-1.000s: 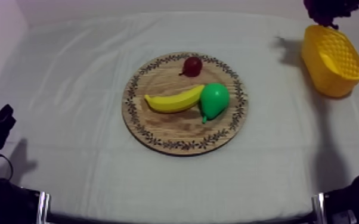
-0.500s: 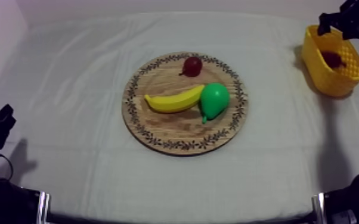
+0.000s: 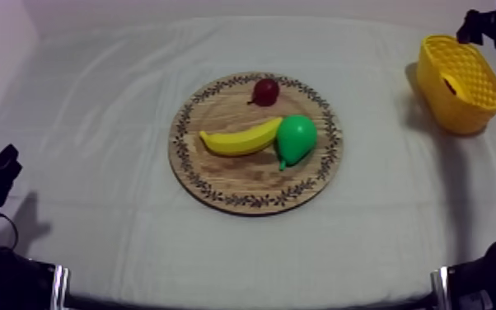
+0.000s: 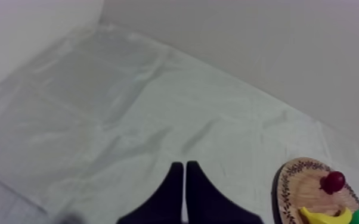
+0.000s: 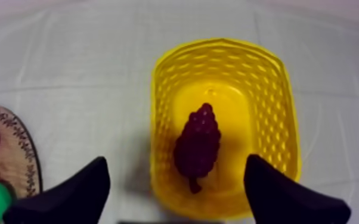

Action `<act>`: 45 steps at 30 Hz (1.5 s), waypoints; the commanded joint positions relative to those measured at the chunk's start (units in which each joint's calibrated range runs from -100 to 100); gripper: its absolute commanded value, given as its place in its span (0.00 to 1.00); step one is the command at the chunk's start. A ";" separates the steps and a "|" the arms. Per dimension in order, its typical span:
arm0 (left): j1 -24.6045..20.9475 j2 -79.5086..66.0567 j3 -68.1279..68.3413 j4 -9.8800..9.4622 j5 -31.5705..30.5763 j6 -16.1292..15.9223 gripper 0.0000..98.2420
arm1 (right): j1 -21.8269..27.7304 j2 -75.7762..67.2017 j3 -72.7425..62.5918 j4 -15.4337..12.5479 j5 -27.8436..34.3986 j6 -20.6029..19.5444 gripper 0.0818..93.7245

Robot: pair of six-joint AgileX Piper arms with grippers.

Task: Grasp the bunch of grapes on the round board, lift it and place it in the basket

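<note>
The bunch of grapes (image 5: 197, 145) lies lengthwise in the yellow basket (image 5: 160, 113), stem toward the wide-open right claw (image 5: 176, 161).

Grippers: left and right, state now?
Left gripper: closed, holding nothing.
Right gripper: open, above the yellow basket where the bunch of grapes lies.
</note>
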 commanded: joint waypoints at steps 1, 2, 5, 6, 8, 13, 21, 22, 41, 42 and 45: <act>-0.03 0.05 0.00 0.02 -0.01 0.00 0.00 | -0.23 -15.55 7.64 -0.29 -0.30 0.40 0.62; -0.03 0.05 0.00 0.02 -0.01 0.00 0.00 | -0.42 -19.15 9.82 -0.42 -0.33 0.47 0.59; -0.03 0.05 0.00 0.02 -0.01 0.00 0.00 | -1.16 -29.12 15.39 -0.55 0.74 0.34 0.51; -0.03 0.05 0.00 0.02 -0.01 0.00 0.00 | -1.30 -32.04 16.91 -0.61 1.25 0.22 0.49; -0.03 0.05 0.00 0.02 -0.01 -0.02 0.00 | -2.18 -37.56 19.97 -0.23 1.90 -0.59 0.42; -0.03 0.05 0.00 0.02 -0.01 0.00 0.00 | -6.38 -50.05 28.65 1.58 1.78 -3.01 0.16; -0.03 0.05 0.00 0.02 -0.01 0.00 0.00 | -12.08 -65.54 44.98 4.18 -2.40 -6.87 0.05; -0.03 0.05 0.00 0.02 -0.01 -0.01 0.00 | -12.48 -67.31 46.93 4.33 -2.62 -7.09 0.04; -0.03 0.05 0.00 0.02 -0.01 -0.01 0.00 | -13.01 -81.65 67.58 4.11 -12.95 -6.17 0.00; -0.03 0.05 0.00 0.02 -0.01 0.00 0.00 | -12.95 -81.67 67.72 4.01 -13.41 -4.89 0.00; -0.03 0.05 0.00 0.02 -0.01 0.00 0.00 | -12.86 -81.71 67.94 3.85 -14.13 -1.61 0.00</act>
